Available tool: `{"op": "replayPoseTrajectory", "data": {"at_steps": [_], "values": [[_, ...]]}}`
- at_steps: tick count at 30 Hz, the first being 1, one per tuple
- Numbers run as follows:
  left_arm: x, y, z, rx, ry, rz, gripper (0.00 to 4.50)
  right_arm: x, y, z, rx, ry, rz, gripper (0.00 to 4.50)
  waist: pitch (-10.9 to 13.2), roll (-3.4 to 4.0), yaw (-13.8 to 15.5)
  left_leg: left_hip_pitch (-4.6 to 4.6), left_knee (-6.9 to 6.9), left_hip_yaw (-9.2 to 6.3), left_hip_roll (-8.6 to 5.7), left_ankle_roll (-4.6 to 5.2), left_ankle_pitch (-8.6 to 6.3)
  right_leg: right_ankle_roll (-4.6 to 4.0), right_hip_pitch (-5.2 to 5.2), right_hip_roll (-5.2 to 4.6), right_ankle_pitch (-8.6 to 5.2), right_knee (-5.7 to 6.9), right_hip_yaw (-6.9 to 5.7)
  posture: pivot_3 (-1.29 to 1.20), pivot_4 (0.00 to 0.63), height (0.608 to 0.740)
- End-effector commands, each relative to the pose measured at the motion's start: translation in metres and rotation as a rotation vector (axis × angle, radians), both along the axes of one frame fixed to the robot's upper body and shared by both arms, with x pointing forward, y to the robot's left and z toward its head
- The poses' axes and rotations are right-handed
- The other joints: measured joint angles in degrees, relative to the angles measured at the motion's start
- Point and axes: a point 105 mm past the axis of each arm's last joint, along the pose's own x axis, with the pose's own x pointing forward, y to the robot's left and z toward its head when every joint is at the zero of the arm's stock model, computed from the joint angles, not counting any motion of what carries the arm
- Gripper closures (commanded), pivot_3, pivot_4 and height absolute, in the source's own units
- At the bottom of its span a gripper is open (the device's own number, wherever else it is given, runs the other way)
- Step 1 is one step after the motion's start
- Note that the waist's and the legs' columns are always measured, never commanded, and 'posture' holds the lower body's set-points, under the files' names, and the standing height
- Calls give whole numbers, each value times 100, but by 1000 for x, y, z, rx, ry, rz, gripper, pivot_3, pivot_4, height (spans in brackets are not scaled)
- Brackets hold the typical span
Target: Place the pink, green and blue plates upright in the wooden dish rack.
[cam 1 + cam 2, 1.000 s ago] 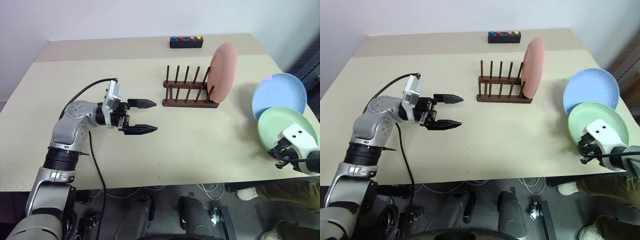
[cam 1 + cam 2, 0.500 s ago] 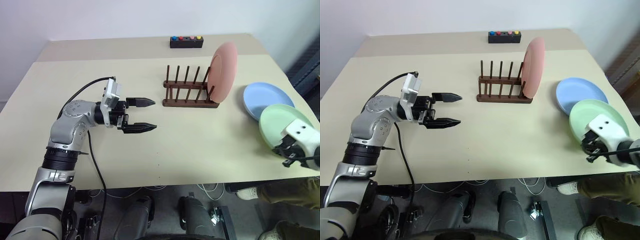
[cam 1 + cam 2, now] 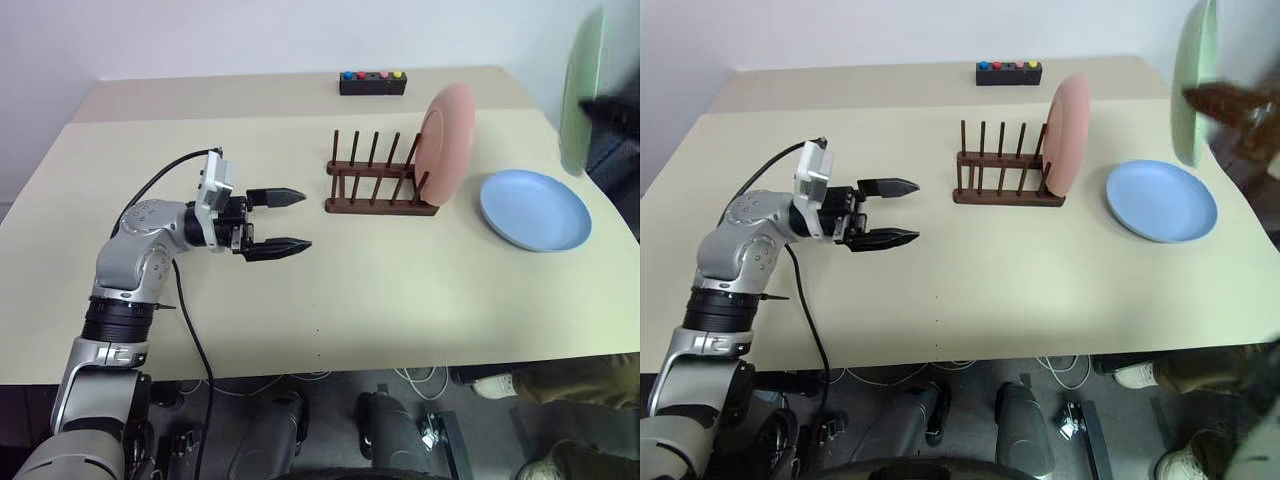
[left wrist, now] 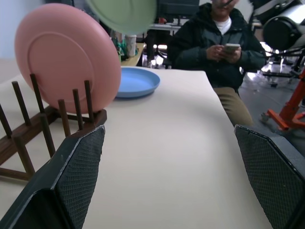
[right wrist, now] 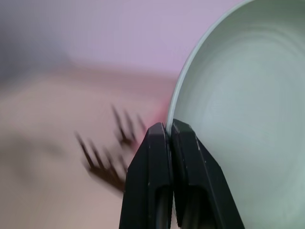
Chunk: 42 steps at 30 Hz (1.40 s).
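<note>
While clamped — green plate (image 5: 243,95) in right end effector (image 5: 168,131)

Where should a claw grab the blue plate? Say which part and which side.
Take the blue plate by its raised rim, on the edge nearest the robot's right. It lies flat on the table, so only the thin lip offers a pinch, and the pink plate and the rack crowd its other side.

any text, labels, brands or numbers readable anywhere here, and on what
None can be read.
The small black box carries coloured buttons with no lettering that can be made out.
The pink plate, blue plate, green plate and wooden dish rack are plain.
</note>
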Motion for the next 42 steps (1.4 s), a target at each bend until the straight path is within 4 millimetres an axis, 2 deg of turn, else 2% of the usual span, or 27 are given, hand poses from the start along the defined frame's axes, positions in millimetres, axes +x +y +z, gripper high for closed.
{"op": "replayPoseTrajectory", "data": {"at_steps": [1, 5, 7, 10, 16, 19, 27, 35, 42], "values": [[-1, 8, 16, -25, -59, 39, 0, -14, 2, 45, 237, -195, 135, 4450, 0, 0, 4, 0, 0, 0, 0, 0, 0, 0, -2, 0, 0, 1, 0, 0, 150, 740], [0, 15, 18, -30, -75, 90, 0, -9, 13, 68, 452, -306, 292, 4450, 0, 0, -4, 0, 1, 0, -1, 0, 0, 2, -1, 0, 2, 2, 1, 0, 150, 740], [0, 18, 20, -33, -81, 110, 0, -7, 21, 73, 517, -326, 363, 4450, 0, 1, -22, 0, 1, 0, -1, 0, 0, 2, -2, 0, 4, 4, 2, 0, 150, 740], [-5, 25, 22, -32, -85, 141, 0, 1, 43, 61, 573, -243, 514, 4450, 0, 1, -38, 0, -3, -1, -1, 0, 0, 1, -6, 1, 4, 7, 2, 0, 150, 740], [-14, 35, 21, -29, -75, 196, 0, 11, 71, 37, 621, -101, 706, 4450, 0, 4, -114, 0, -1, -1, -1, 0, 1, 1, -6, 1, 5, 10, 3, 0, 150, 740], [-18, 38, 21, -28, -75, 218, 0, 20, 87, 20, 581, -31, 731, 4450, -1, 4, -136, 1, -2, -1, -1, 0, 0, 1, -6, 1, 5, 10, 3, 0, 150, 740], [-24, 43, 21, -19, -77, 255, 0, 45, 111, -13, 496, 55, 711, 4450, -1, 5, -148, 1, -2, 0, -1, 0, 1, 1, -10, 4, 5, 12, 3, 0, 150, 740], [-28, 43, 19, -17, -73, 271, 0, 59, 117, -30, 489, 92, 696, 4450, -1, 5, -137, 1, -2, 0, -1, -1, 0, 0, -10, 4, 5, 12, 3, 0, 150, 740], [-29, 44, 20, -11, -73, 269, 0, 63, 111, -27, 506, 71, 666, 4450, -1, 5, -139, 1, -3, 0, -1, -1, 1, 0, -11, 4, 5, 12, 3, 0, 150, 740]]}}
